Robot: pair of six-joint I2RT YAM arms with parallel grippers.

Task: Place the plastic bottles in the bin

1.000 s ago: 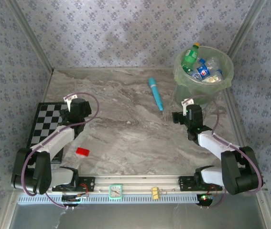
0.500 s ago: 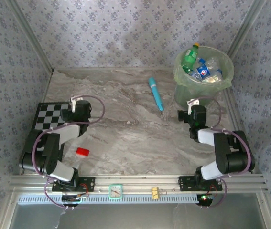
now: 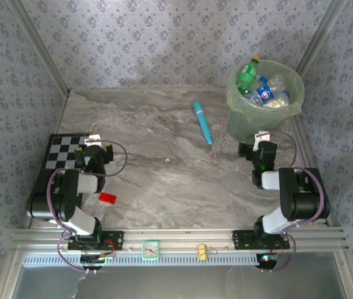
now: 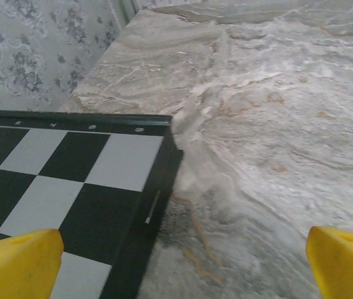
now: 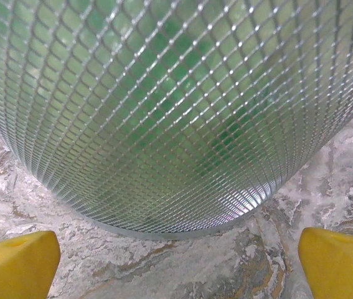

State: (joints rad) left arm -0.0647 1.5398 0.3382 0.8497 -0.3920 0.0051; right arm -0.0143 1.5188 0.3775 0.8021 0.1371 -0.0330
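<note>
Plastic bottles lie in the bin, upper right.
Left gripper and right gripper gape empty; the right, near the bin wall, could tip it if swung forward.

The bin stands at the upper right of the frame, and the plastic bottles lie inside it. Left of it, a tube lies on the table. The board lies at the left side, with a small block near its lower right corner
</note>
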